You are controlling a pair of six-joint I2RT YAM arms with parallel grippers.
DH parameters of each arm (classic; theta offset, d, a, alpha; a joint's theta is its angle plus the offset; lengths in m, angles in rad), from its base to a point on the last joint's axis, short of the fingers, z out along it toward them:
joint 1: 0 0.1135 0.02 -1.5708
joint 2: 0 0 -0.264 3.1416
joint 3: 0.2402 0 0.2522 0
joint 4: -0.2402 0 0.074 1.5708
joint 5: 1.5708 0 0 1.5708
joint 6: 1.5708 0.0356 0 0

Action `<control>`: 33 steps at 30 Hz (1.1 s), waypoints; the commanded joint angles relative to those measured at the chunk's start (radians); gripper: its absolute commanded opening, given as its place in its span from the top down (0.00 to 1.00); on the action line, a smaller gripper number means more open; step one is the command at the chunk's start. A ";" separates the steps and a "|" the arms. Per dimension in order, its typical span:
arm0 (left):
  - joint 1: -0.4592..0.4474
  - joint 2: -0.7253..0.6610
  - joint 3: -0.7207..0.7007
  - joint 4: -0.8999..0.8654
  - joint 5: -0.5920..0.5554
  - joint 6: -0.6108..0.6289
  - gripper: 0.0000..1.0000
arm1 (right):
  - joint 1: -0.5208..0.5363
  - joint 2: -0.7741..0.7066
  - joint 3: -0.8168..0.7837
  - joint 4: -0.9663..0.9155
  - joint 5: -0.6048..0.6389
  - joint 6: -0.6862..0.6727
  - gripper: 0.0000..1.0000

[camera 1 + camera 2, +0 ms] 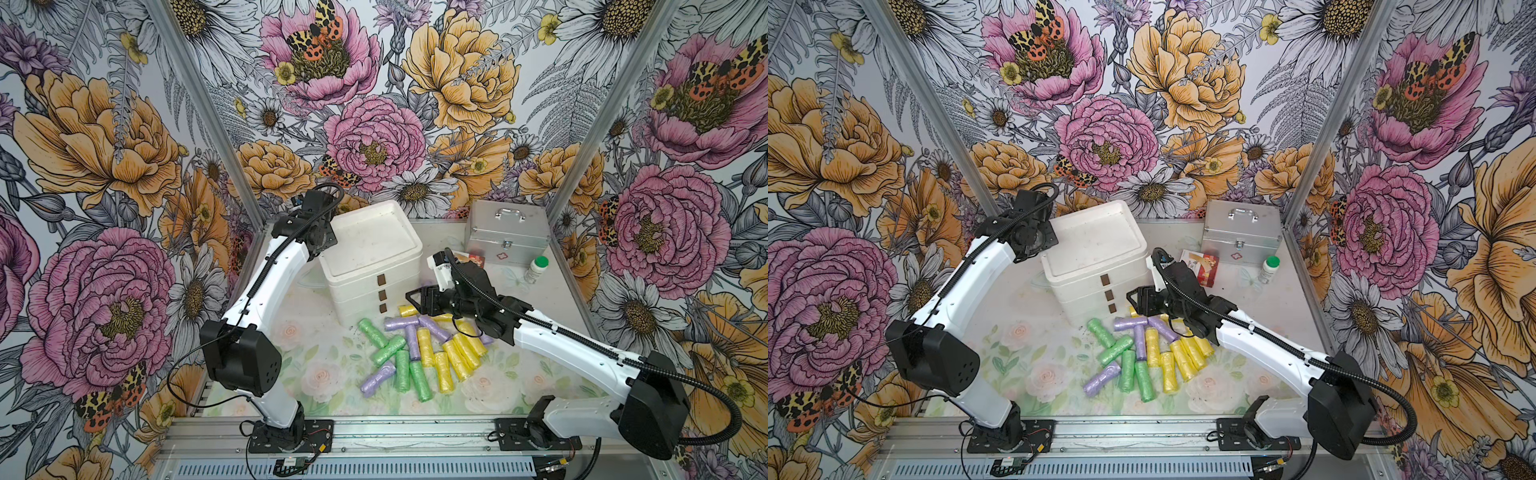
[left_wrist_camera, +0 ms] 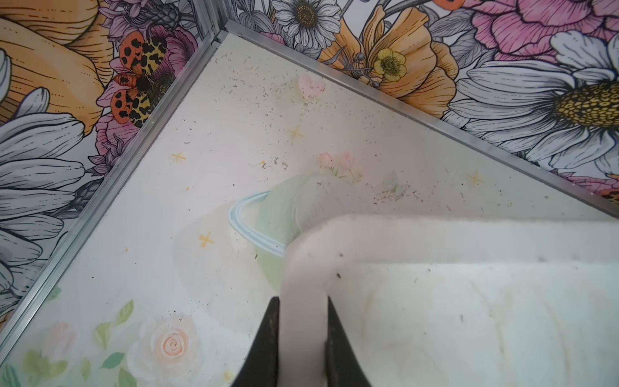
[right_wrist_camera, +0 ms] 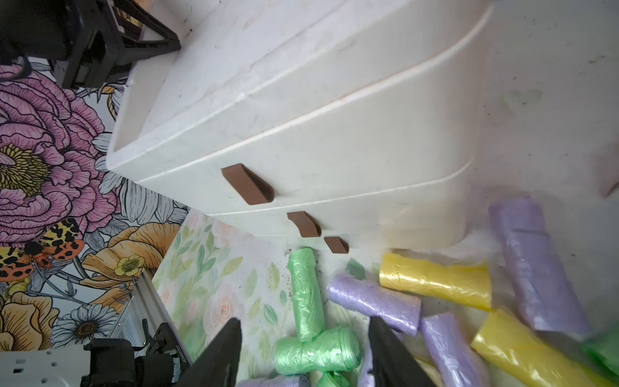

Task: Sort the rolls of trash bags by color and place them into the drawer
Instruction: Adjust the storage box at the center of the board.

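The left gripper (image 2: 301, 303) clamps the rim of the drawer chest (image 2: 469, 241) between its fingers, likely to steady it, while the right gripper (image 3: 304, 323) hangs open and empty, green rolls (image 3: 305, 291) ahead of its fingertips.

Rolls (image 1: 424, 347) lie before the drawer unit (image 1: 357, 291) (case (image 1: 507, 237) rightward).

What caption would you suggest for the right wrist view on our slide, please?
Open right gripper above green, lilac and yellow rolls heaped before the closed drawer unit.
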 commanded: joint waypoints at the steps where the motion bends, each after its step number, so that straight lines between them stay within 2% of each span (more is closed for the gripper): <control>1: 0.013 0.036 0.013 0.011 0.005 -0.172 1.00 | 0.008 0.032 -0.014 0.161 -0.046 0.047 0.38; 16: 0.027 0.007 -0.047 0.005 0.031 -0.261 1.00 | 0.007 0.240 0.035 0.446 -0.080 0.100 0.42; 33: 0.041 -0.005 -0.056 0.005 0.060 -0.246 1.00 | -0.029 0.360 0.113 0.582 -0.160 0.197 0.46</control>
